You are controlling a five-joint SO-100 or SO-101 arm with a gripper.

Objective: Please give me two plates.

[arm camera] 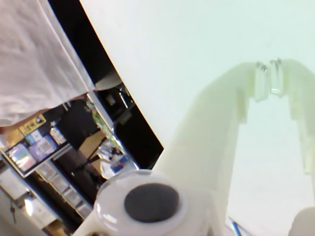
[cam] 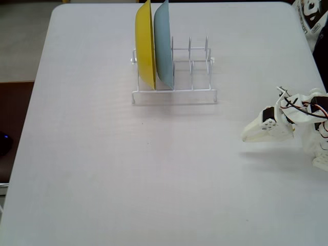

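Observation:
The cream-white plate and the orange plate are out of view in both views. My gripper [cam: 246, 137] rests low at the right side of the white table [cam: 102, 169], folded back near its base and pointing left in the fixed view. In the wrist view the gripper [arm camera: 268, 78] shows its two white fingers with the tips touching, and nothing is between them. It is well apart from the rack, to the right and nearer the front.
A white wire dish rack [cam: 190, 69] stands at the table's back middle. A yellow plate [cam: 144, 46] and a light blue plate [cam: 163, 43] stand upright in its left slots; the right slots hold nothing. The wrist view shows the table edge and room clutter beyond.

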